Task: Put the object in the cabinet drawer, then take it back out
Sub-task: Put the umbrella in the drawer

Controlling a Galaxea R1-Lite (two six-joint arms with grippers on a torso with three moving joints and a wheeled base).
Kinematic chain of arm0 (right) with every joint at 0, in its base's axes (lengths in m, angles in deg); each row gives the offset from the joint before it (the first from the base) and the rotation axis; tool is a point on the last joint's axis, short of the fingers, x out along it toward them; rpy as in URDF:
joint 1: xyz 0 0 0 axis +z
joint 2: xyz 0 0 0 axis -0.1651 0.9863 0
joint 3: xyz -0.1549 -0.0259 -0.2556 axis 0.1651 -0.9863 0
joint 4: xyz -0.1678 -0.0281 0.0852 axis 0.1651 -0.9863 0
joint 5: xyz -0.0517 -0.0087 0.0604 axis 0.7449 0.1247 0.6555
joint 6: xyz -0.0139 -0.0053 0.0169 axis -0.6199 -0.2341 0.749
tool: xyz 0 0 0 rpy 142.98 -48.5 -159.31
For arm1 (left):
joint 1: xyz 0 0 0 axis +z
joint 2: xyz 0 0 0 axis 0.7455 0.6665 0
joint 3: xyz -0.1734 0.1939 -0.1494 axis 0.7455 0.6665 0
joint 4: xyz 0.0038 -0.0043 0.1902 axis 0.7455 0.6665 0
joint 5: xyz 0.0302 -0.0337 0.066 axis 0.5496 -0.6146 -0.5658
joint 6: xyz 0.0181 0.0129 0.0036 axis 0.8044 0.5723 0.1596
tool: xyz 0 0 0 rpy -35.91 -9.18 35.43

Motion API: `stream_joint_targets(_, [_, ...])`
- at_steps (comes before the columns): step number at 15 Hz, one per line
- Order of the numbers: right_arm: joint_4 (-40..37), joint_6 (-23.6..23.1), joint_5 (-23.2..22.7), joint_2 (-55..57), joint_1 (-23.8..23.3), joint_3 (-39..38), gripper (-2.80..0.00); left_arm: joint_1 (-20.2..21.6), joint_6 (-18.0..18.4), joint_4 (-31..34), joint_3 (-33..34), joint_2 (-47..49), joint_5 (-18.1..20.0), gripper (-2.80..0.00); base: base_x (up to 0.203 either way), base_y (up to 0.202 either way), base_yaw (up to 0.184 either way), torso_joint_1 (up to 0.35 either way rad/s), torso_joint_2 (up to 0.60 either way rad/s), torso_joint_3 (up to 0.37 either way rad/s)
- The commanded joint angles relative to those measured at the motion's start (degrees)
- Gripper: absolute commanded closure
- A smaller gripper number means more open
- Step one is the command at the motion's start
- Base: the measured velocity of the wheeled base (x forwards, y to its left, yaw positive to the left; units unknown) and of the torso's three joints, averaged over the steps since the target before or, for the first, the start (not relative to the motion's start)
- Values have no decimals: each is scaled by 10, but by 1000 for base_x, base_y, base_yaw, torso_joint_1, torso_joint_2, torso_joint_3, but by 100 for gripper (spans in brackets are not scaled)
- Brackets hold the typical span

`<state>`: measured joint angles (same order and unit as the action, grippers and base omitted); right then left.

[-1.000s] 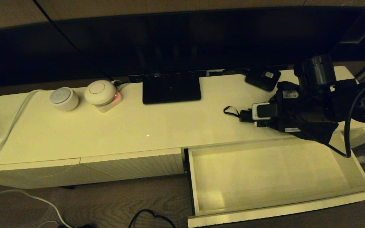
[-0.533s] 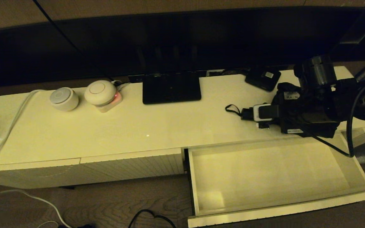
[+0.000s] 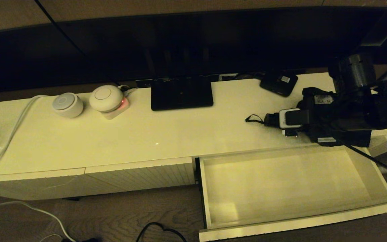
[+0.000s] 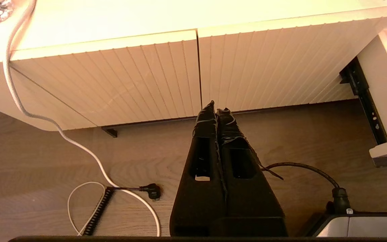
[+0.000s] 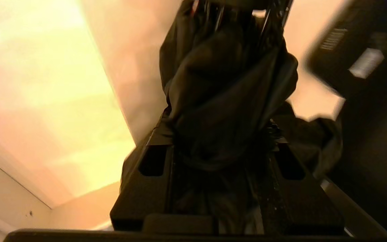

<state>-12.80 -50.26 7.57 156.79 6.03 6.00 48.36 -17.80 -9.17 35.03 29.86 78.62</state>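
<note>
While the right gripper (image 5: pixel 220 141) pinches the bunched fabric of the umbrella (image 3: pixel 314 117) on the cabinet top behind the open, empty drawer (image 3: pixel 291 181), both placing and retrieval remain; the left gripper (image 4: pixel 216 112), pressed together, hangs parked.

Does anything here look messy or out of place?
Mostly the umbrella: its fabric is loose and bunched rather than strapped tight, gripped by the right gripper on the cabinet top. The drawer stands pulled open and empty.
</note>
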Motion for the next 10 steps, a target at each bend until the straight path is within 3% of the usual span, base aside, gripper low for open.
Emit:
stream_joint_targets(1, [-8,-4,9,-53,11,-16,0,0,0,0,2,0,0,0,0,0,0,0,0,0])
stream_joint_targets(5, [-45,5,21,-143,41,-76,0,0,0,0,2,0,0,0,0,0,0,0,0,0])
stream_joint_targets(10, [-73,62,49,-233,94,-174,0,0,0,0,2,0,0,0,0,0,0,0,0,0])
